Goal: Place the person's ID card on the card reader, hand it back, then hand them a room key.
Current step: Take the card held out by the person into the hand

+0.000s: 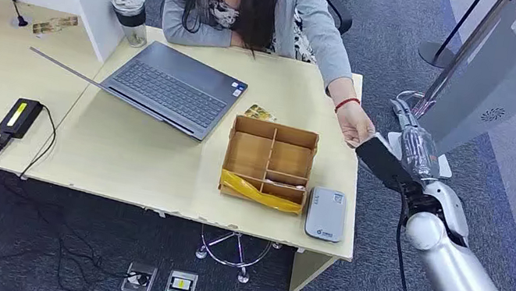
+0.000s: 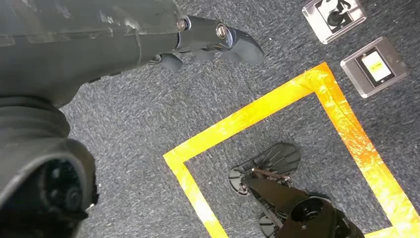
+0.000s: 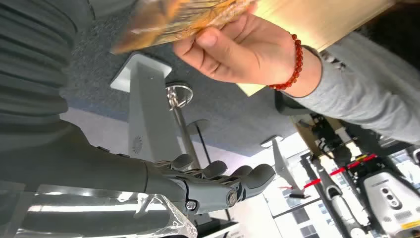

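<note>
A seated person's hand [image 3: 247, 49] holds a card [image 3: 183, 17] out beside the robot's right hand [image 3: 218, 181], whose fingers lie spread and empty. The card reader [image 1: 326, 214] sits bare on the desk [image 1: 119, 154]. Probably the handover is only beginning. The left hand [image 2: 213, 42] hangs empty over the floor.

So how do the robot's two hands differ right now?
The right hand is raised at the desk's far corner, beside the person's hand, which holds a card; the left hand hangs low over the carpet. The right's fingers are spread; the left's curl slightly. Neither holds anything.
</note>
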Motion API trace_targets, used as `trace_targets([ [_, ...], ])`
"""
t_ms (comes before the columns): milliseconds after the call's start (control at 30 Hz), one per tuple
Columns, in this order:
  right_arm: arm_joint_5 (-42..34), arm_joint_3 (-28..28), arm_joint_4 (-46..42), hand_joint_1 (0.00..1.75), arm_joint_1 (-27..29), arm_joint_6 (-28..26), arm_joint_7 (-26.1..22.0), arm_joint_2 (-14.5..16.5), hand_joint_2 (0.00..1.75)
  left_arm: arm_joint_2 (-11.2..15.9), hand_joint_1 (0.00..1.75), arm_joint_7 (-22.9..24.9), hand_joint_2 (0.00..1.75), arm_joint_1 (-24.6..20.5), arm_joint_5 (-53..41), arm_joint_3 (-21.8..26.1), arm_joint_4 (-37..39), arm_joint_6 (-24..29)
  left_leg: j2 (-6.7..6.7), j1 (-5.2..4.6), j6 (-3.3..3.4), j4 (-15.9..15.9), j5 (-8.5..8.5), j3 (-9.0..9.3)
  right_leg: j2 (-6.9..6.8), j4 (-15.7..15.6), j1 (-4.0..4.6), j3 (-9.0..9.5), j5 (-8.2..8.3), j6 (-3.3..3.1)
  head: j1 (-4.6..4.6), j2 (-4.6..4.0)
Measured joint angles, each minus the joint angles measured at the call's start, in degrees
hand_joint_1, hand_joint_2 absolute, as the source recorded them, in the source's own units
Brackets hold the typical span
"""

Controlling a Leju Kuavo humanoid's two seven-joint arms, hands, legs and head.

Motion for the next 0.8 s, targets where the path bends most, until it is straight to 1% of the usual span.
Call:
trace_targets([
  [267,-0.8,2.8,2.1,0.0,-0.8,-1.0,-0.4,1.5,1.75,0.0,0.0,0.0,0.0,0.0,-0.3,0.0,0.0,0.2,0.01,-0.01,0.0,0.0,0.0,0.01,0.01,0.0,-0.01,0.0,0.0,0.0,-0.01,0.0],
  [533,-0.3,4.4,2.0,0.0,-0.7,1.2,3.1,1.5,1.75,0.0,0.0,0.0,0.0,0.1,-0.8,0.0,0.0,0.3,0.02,-0.01,0.0,0.0,0.0,0.05,0.06,0.0,-0.01,-0.01,0.0,0.0,0.0,0.0],
  [667,0.5,4.7,1.4,1.72,-0.4,1.4,3.7,1.3,1.75,0.0,0.0,0.0,0.0,0.1,-1.0,0.0,0.0,0.3,0.03,-0.01,0.0,0.0,0.0,0.06,0.11,0.0,-0.01,-0.02,0.0,0.0,-0.01,0.0],
  [800,0.4,4.7,0.2,1.75,0.1,1.7,4.1,0.9,1.75,0.0,0.0,0.0,0.0,0.2,-1.0,0.0,0.0,0.3,0.04,-0.01,0.0,0.0,0.0,0.07,0.12,0.0,-0.01,-0.02,0.0,0.0,-0.01,0.0],
])
